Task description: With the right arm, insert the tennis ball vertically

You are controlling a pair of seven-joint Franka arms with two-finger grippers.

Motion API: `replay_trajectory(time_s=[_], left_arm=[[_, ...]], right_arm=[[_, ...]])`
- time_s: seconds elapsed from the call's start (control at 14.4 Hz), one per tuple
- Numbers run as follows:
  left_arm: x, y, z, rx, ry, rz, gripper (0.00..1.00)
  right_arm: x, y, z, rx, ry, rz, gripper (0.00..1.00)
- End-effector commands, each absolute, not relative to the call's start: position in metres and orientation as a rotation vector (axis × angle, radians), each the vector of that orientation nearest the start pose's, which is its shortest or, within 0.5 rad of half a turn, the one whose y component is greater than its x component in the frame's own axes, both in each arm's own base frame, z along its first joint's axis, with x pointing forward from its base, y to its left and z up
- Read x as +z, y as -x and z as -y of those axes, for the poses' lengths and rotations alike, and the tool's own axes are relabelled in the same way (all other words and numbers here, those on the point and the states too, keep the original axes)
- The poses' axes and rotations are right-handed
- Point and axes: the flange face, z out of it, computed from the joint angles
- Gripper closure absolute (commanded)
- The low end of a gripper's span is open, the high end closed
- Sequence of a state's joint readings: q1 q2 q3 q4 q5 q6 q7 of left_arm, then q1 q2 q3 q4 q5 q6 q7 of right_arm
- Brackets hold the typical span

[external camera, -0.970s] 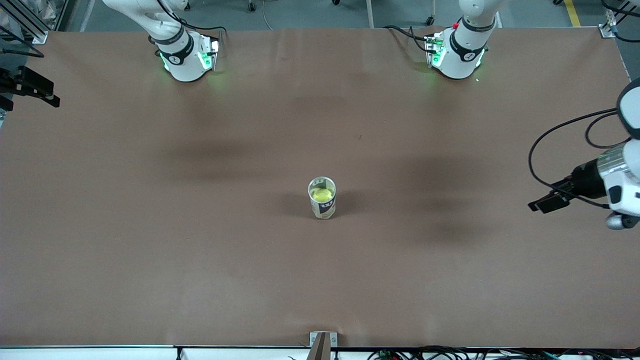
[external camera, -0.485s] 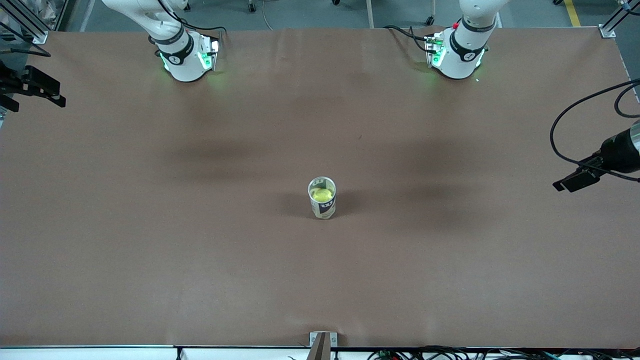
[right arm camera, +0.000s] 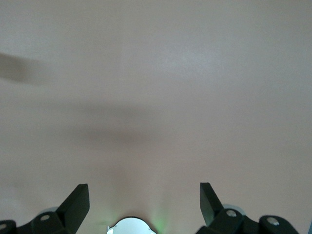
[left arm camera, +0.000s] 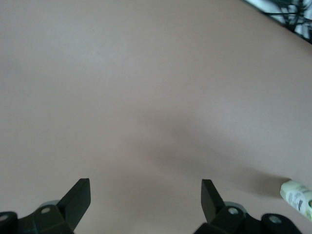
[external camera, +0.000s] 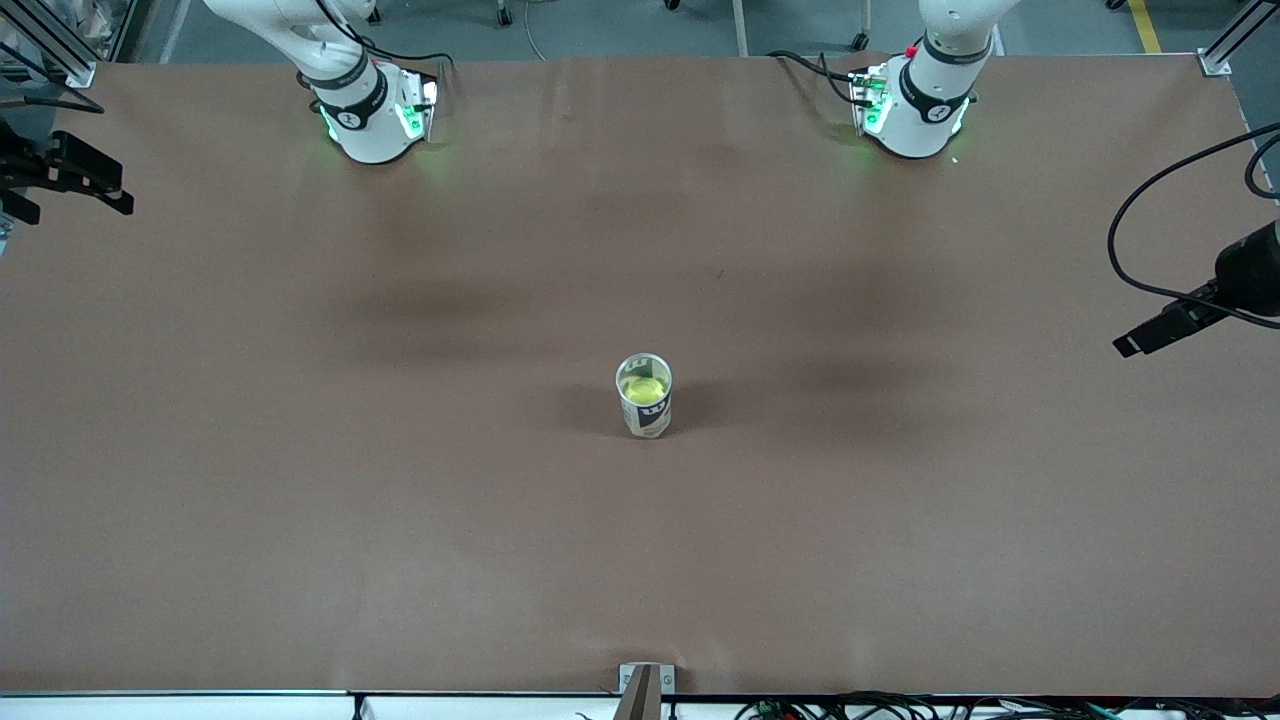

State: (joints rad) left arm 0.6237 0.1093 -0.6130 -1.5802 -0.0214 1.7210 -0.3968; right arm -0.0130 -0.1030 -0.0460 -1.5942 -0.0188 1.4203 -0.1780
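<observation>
While the tennis ball (external camera: 643, 386) sits inside the open-topped can (external camera: 645, 397), its yellow-green top showing just below the rim, the can itself stands upright near the middle of the brown table (external camera: 400, 500), roughly midway between the two arms' ends and nearer to the front camera than either base. A soft shadow lies on the table beside the can toward the right arm's end. The can also shows at the edge of the left wrist view (left arm camera: 297, 195), pale with a printed label. The right gripper (right arm camera: 144, 200) hangs over the table at the right arm's end, at the edge of the front view (external camera: 70, 180); its jaws stand wide apart and hold nothing, with bare table between the dark fingertips (right arm camera: 78, 197) and the green glow of a base below them. The left gripper (left arm camera: 146, 197) hangs over the table at the left arm's end, seen at the edge of the front view (external camera: 1165, 328) with a black cable looping above it; its jaws are likewise spread wide and empty.
</observation>
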Motion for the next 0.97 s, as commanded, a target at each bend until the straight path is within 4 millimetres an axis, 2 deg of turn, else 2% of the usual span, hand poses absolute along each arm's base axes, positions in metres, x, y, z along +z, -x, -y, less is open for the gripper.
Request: replay_trajectory(time_s=[0.0, 0.21, 0.35, 0.9], left_arm=[[0.606, -0.589, -0.015, -0.101, 3.179, 0.49, 0.0], [0.63, -0.583, -0.008, -0.174, 3.172, 0.415, 0.0], [0.631, -0.583, -0.008, -0.177, 3.172, 0.402, 0.0], [0.636, -0.583, -0.017, -0.191, 3.177, 0.257, 0.0]], right_arm=[[0.661, -0.497, 0.031, 0.089, 3.128, 0.187, 0.0], [0.663, -0.496, 0.031, 0.09, 3.124, 0.178, 0.0], [0.663, -0.496, 0.032, 0.09, 3.128, 0.109, 0.0], [0.663, -0.497, 0.033, 0.081, 3.116, 0.103, 0.0]])
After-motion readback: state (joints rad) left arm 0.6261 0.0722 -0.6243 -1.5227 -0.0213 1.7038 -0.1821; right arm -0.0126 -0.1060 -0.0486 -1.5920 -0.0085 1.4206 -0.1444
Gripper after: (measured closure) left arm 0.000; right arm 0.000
